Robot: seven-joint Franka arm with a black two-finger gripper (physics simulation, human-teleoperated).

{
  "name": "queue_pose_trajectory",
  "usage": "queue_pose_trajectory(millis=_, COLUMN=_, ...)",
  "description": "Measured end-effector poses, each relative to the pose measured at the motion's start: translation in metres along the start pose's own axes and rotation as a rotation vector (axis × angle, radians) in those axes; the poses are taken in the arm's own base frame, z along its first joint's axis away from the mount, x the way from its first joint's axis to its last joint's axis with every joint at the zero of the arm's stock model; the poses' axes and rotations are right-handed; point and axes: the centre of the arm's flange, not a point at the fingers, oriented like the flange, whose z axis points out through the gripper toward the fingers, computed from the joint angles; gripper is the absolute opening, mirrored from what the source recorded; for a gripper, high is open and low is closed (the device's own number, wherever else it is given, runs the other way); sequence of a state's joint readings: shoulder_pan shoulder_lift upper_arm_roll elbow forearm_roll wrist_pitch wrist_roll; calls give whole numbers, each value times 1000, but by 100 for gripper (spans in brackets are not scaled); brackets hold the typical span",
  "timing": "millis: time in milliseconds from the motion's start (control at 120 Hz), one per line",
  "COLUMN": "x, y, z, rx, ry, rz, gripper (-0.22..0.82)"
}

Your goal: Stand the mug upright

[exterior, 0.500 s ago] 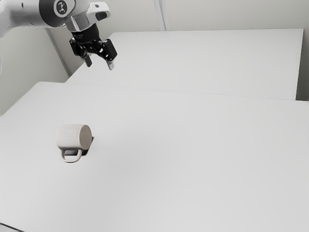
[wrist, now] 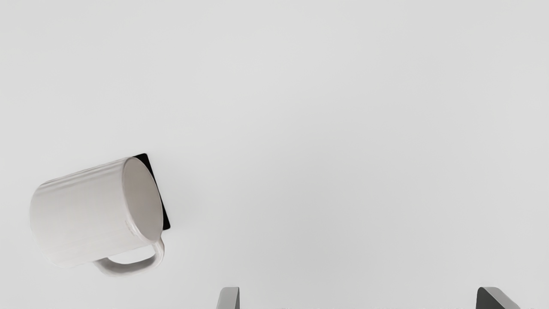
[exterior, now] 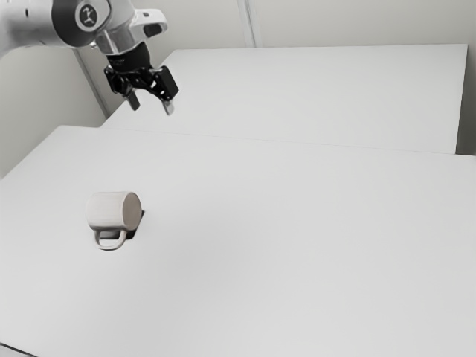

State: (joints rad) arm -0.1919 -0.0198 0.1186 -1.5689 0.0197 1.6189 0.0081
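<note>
High over the table, my gripper [exterior: 151, 105] hangs at the exterior view's upper left, its fingers spread apart with nothing between them. In the wrist view the gripper [wrist: 358, 298] shows two widely separated fingertips. A whitish mug [exterior: 105, 211] lies on its side on the table, well below the gripper, its opening facing the exterior view's right and its handle toward that view's bottom. The mug [wrist: 81, 214] is off to one side of the fingers in the wrist view, with a dark patch beside its rim.
The white table [exterior: 282, 245] extends widely around the mug. Behind it, a second white surface [exterior: 320, 97] stands near pale walls. A thin dark line crosses the exterior view's bottom left corner.
My gripper has come slightly lower and shifted a little toward the exterior view's left. The mug lies where it was.
</note>
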Motion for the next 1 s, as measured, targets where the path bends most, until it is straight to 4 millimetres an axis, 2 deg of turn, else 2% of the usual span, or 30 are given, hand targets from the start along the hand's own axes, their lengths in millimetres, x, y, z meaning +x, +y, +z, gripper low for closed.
queue_pose_trajectory(millis=158, x=-11, y=-5, z=15, rx=-9, ry=-26, rz=-11, gripper=60)
queue_pose_trajectory(millis=267, x=-19, y=-22, z=19, rx=-27, ry=-35, rz=-45, gripper=60)
queue_pose_trajectory(millis=483, x=-39, y=-106, z=60, rx=-76, ry=-98, rz=-189, gripper=60)
queue_pose_trajectory(millis=642, x=-51, y=-150, z=92, rx=-141, ry=-91, rz=-197, gripper=60)
queue_pose_trajectory(millis=1000, x=-87, y=-288, z=168, rx=-309, ry=22, rz=-182, gripper=60)
